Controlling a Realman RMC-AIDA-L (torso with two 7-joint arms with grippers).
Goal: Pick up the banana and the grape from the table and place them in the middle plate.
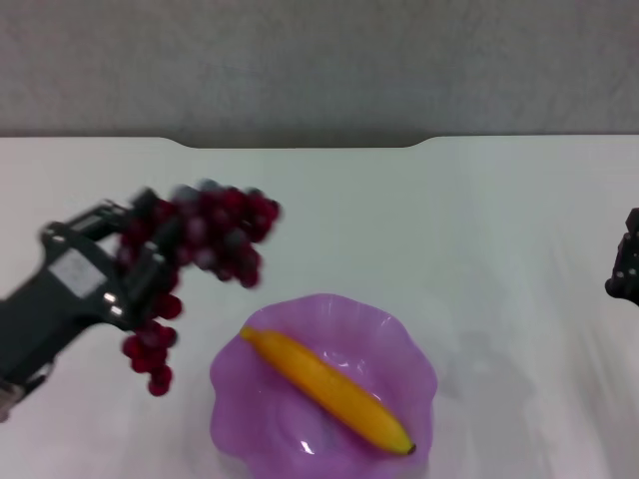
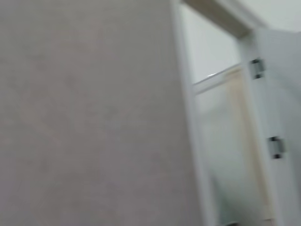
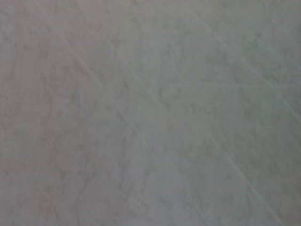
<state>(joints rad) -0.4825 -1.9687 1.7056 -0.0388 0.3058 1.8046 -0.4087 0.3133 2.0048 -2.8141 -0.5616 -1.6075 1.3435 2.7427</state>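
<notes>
Holding grapes (image 1: 200, 239) pinched in left gripper (image 1: 140, 261), hanging above worktop (image 1: 479, 220), just left and far of plate (image 1: 399, 344). Banana (image 1: 324, 389) lying diagonally inside. Right gripper (image 1: 625, 261) parked far right, state unclear.

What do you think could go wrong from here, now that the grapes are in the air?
The grape hangs in a long bunch from the left gripper, so its dangling end could catch the scalloped rim of the middle plate or slip free. The banana already lies across the plate, leaving little room, so grapes may spill onto the table.
</notes>
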